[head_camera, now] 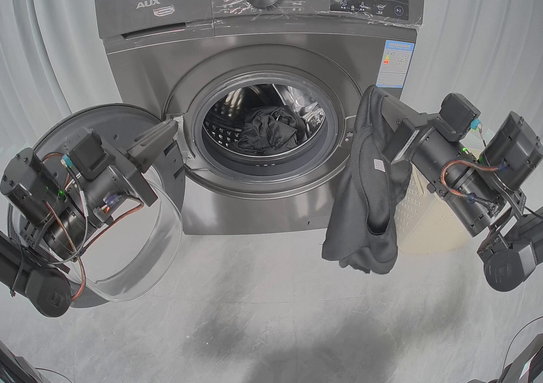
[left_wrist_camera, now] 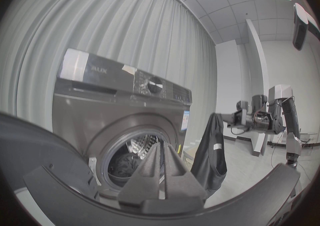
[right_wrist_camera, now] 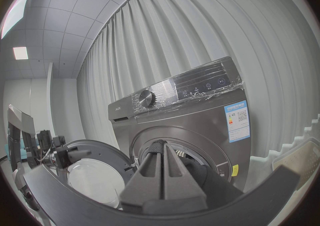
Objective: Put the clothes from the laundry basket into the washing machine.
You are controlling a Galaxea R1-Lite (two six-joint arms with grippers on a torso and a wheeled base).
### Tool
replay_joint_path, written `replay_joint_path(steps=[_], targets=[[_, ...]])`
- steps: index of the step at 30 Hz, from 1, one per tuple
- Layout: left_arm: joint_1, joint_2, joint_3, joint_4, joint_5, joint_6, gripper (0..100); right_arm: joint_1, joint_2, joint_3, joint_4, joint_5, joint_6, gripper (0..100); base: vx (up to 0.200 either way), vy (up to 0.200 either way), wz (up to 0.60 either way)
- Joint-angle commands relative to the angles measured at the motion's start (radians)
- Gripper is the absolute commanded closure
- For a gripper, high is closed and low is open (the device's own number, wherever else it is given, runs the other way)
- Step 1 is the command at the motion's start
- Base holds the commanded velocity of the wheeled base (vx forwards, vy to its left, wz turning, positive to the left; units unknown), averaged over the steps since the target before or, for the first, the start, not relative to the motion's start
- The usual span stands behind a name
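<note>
**Operator:** Status, close in?

**Observer:** Nearest you, your left gripper point(head_camera: 167, 131) has its fingers nearly together on nothing. It sits just in front of the open door point(head_camera: 113, 124). Your right gripper point(head_camera: 380, 100) is clamped on a dark garment point(head_camera: 365, 203). The garment hangs free, right of the drum opening, in front of the laundry basket point(head_camera: 430, 214).

**Operator:** Which step?

**Observer:** The carry, by my reading: garment out of the basket, not yet in. Behind it the washing machine point(head_camera: 254, 45) stands open, with one dark bundle point(head_camera: 271, 130) lying in the drum.

**Operator:** Next?

**Observer:** Probably swing your right arm left and forward into the opening. The drape is long, so get the trailing hem inside before you let go.
</note>
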Motion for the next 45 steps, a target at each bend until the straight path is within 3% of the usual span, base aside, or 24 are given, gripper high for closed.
replay_joint_path(steps=[1, 6, 7, 10, 18, 21, 26, 45], targets=[[0.000, 0.077, 0.029, -0.002, 0.002, 0.001, 100, 0.015, 0.045, -0.069, 0.023, -0.001, 0.001, 100, 0.000, 0.000, 0.00], [-0.002, 0.073, 0.032, -0.002, -0.006, 0.001, 100, 0.024, 0.047, -0.095, 0.061, -0.001, 0.001, 100, 0.000, 0.000, 0.00], [-0.005, 0.073, 0.032, -0.002, -0.006, 0.001, 0, 0.024, 0.048, -0.106, 0.066, -0.001, 0.001, 100, 0.000, 0.000, 0.00], [-0.012, 0.083, 0.045, -0.002, -0.008, 0.000, 0, 0.047, 0.055, -0.121, 0.079, 0.001, 0.001, 100, 0.000, 0.000, 0.00], [-0.095, 0.190, 0.154, -0.004, -0.029, 0.041, 0, 0.113, 0.094, -0.241, 0.168, -0.002, 0.001, 100, 0.000, 0.000, 0.00], [-0.121, 0.216, 0.146, -0.004, -0.029, 0.041, 0, 0.118, 0.113, -0.265, 0.172, -0.004, -0.001, 100, 0.000, 0.000, 0.00], [-0.169, 0.308, 0.088, -0.004, -0.031, 0.043, 0, 0.119, 0.177, -0.297, 0.161, -0.065, -0.004, 100, 0.000, 0.000, 0.00], [-0.224, 0.554, -0.113, -0.005, -0.009, 0.029, 0, 0.119, 0.191, -0.300, 0.164, -0.080, -0.002, 100, 0.000, 0.000, 0.00]])
